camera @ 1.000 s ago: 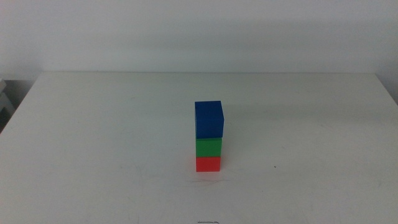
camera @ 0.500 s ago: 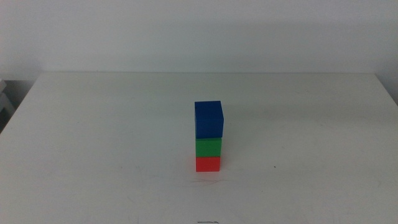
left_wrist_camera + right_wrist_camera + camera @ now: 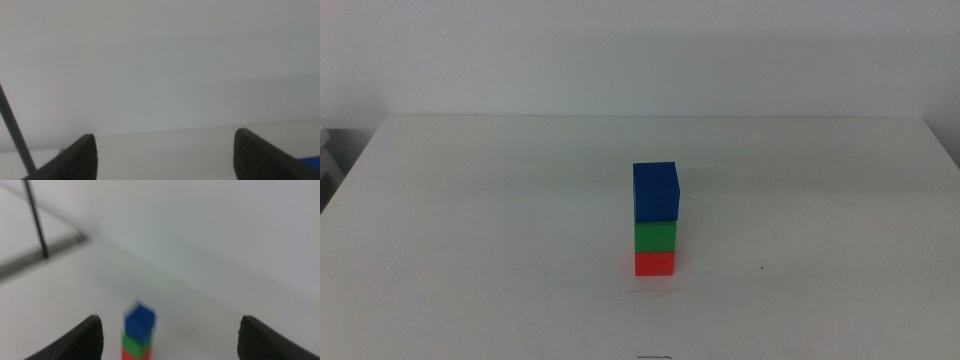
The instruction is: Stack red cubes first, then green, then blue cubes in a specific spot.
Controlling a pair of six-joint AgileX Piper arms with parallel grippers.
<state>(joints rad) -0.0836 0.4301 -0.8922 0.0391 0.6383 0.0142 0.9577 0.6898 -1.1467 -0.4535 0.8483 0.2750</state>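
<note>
Since all three cubes already stand in one column near the middle of the table [image 3: 470, 220], the stacking looks finished: the red cube [image 3: 654, 263] sits on the white surface, the green cube [image 3: 655, 236] rests on it, and the blue cube [image 3: 655, 192] crowns the pile. Neither arm shows in the middle view. The left gripper [image 3: 165, 155] has its jaws spread wide with nothing between them, and it faces mostly wall, with only a sliver of blue at the picture's edge. The right gripper [image 3: 170, 337] is likewise spread and empty, looking toward the stack from well apart.

What could go wrong now is mostly a matter of the tower itself. It is slim and nothing braces it — a bump to the table or an arm sweeping low past it would, I judge, topple it, blue cube first. In the middle view the blue cube's face looks a little wider than the green one's, which may be only its nearness to the camera; whether it overhangs slightly I cannot tell.

The table is plain matte white and shows nothing else on it but a tiny dark speck to the stack's right. Behind it rises a bare pale wall. A thin dark rod or cable crosses each wrist view.
</note>
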